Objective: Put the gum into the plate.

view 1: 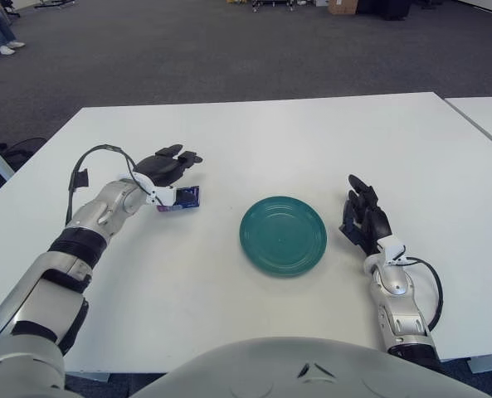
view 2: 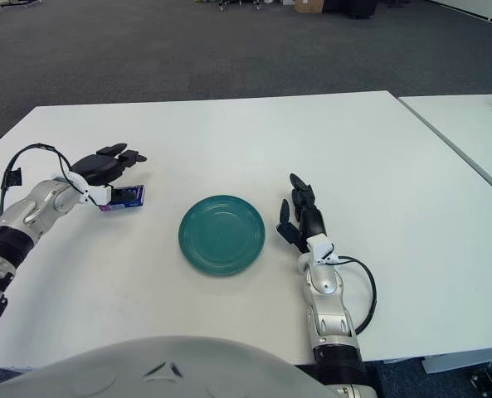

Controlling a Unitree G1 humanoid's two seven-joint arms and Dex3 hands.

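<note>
A small blue and purple gum pack [view 1: 182, 199] lies flat on the white table [view 1: 254, 141], left of the round teal plate [view 1: 283, 235]. My left hand [view 1: 169, 169] is just to the left of and behind the pack. Its dark fingers are stretched out flat above the table and its thumb side sits close beside the pack's left end. Nothing is held in it. The plate holds nothing. My right hand [view 1: 362, 217] shows idle to the right of the plate with its fingers relaxed.
A second white table [view 1: 488, 112] adjoins at the far right, with a narrow gap between. Dark carpet lies beyond the far table edge. A black cable [view 1: 92, 162] loops up from my left forearm.
</note>
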